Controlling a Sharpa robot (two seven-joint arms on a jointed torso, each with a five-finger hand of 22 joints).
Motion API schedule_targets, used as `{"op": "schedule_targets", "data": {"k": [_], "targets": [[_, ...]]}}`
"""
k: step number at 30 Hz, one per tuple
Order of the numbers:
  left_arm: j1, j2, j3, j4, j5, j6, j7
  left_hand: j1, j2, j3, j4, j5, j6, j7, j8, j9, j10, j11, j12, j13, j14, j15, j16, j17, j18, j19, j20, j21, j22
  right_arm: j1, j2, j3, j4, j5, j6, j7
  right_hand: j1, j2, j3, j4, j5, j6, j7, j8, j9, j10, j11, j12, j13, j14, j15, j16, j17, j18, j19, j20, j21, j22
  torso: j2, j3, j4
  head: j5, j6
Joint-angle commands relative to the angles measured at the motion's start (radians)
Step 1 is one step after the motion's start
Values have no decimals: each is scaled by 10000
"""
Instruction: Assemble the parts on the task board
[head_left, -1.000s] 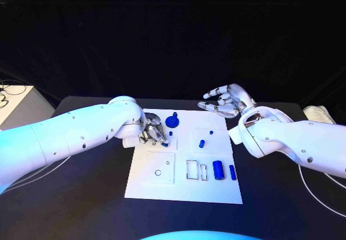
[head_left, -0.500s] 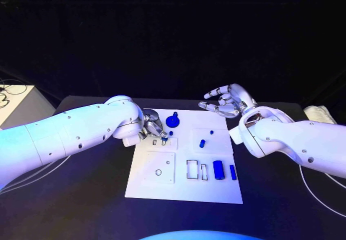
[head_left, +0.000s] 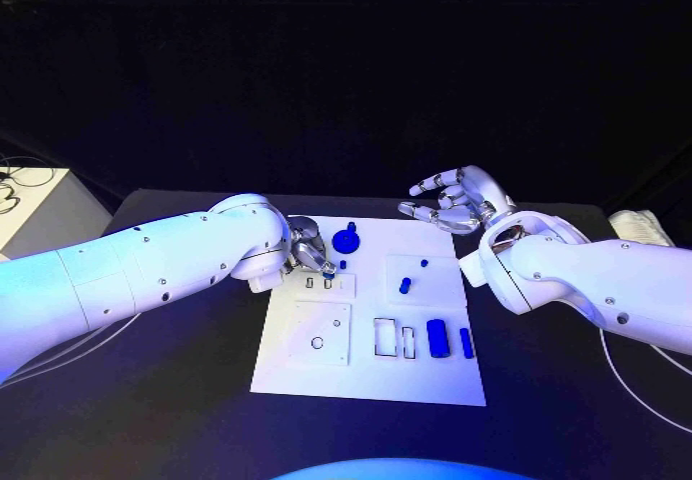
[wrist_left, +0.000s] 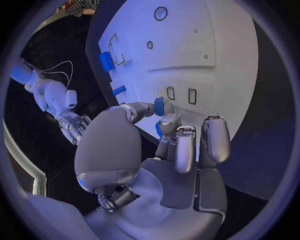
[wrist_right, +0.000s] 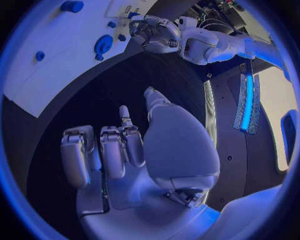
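Observation:
The white task board (head_left: 368, 375) lies in the middle of the black table. My left hand (head_left: 309, 254) hovers over the board's far left part and pinches a small blue piece (wrist_left: 159, 106) between thumb and a finger, just by two small rectangular slots (wrist_left: 181, 95). A round blue knob (head_left: 346, 240) stands beside that hand. A short blue peg (head_left: 405, 286) sits mid-board, while a blue cylinder (head_left: 437, 338) and a slim blue bar (head_left: 466, 343) lie at the near right. My right hand (head_left: 456, 201) hangs open beyond the board's far right corner, holding nothing.
A white box (head_left: 36, 210) stands at the table's left edge and a pale object (head_left: 635, 228) lies at its right edge. Near the front of the board are a square recess with a ring hole (head_left: 316, 344) and rectangular cut-outs (head_left: 385, 337).
My left hand has drawn back a little toward the far side of the board with the blue piece, uncovering the two small slots. The right hand has stayed put.

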Motion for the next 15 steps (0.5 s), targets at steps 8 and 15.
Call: {"op": "schedule_targets", "data": {"k": [8,15], "targets": [[-48,44,-144,111,-593,-11,24,-198,11,2164,-2295,381,220,-103,-56,1022,184,-44,117,173,1039,-121,42,2635,-142,153,-50,60,76,-9,-13,2,-7,-94,115,54,-16,105,-75,-11,23,-9,-56,27,16,206,31,-17,1883,966,10,-34,2364,-93,932,29,-31,2500,7,1,3,41,-67],[-59,45,-256,130,-655,73,3,-223,6,2164,-2314,460,242,-113,-59,1036,210,-52,129,201,1039,-130,42,2635,-150,185,-59,74,116,-9,-15,2,-17,-97,112,58,-16,105,-75,-11,23,-9,-56,27,16,206,31,-17,1883,966,10,-34,2364,-93,932,29,-31,2500,15,4,-17,59,-84]]}}
